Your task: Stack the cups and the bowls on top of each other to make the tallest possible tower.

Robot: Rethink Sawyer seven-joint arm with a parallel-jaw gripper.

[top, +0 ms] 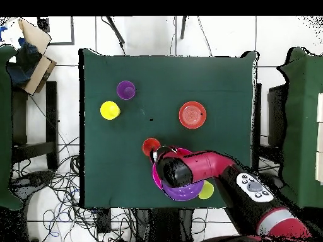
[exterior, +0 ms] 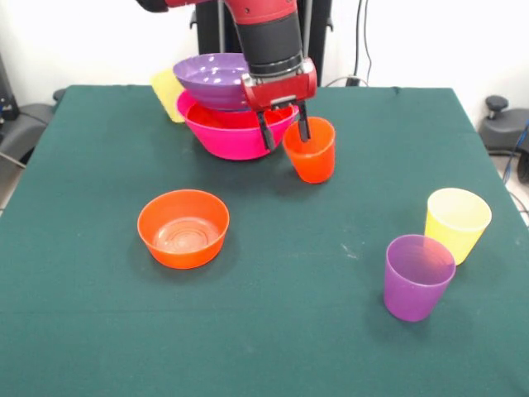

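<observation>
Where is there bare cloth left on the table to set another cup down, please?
Free: the near strip in front of the orange bowl and purple cup, and the stretch between them. Crowded: the far side, where the gripper, orange cup, pink bowl and purple bowl cluster.

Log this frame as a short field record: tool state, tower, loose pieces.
tool: tool open, one finger inside the orange cup, one outside its rim
tower: purple bowl sits in the big pink bowl at the far side of the table
behind tower: yellow cup, partly hidden
loose bowl: orange bowl, upright, alone near the middle
loose cups: purple cup and another yellow cup, upright, close together; contact unclear
</observation>
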